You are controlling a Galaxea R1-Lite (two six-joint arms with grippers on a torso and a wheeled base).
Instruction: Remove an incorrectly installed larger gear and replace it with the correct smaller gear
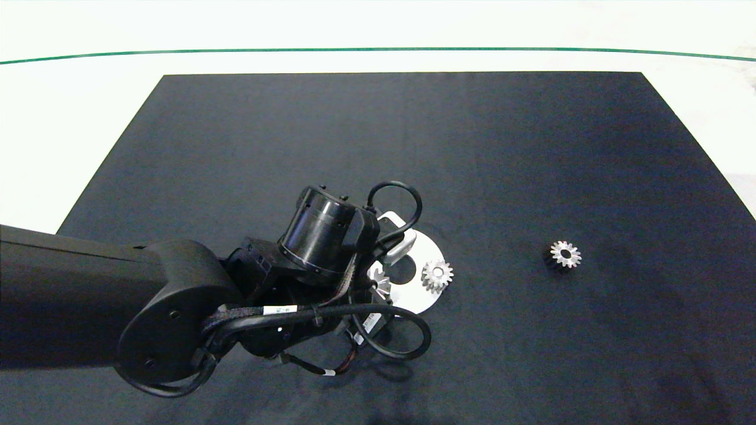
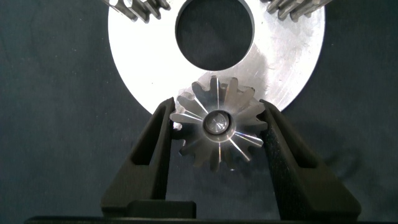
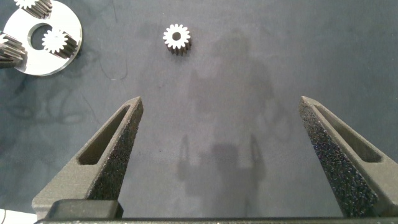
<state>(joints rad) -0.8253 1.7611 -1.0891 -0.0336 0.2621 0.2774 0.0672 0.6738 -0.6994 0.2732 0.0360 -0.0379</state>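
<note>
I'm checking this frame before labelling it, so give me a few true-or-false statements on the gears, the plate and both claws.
1. The left claw has its fingers on either side of the larger gear. True.
2. The smaller gear sits on the round metal plate. False: it lies alone on the dark mat, away from the plate.
3. The right claw is shut on a gear. False: it is open, with only mat between its fingers.
4. The plate has a big round hole in its middle. True.
5. Another gear stands on the plate. True.
</note>
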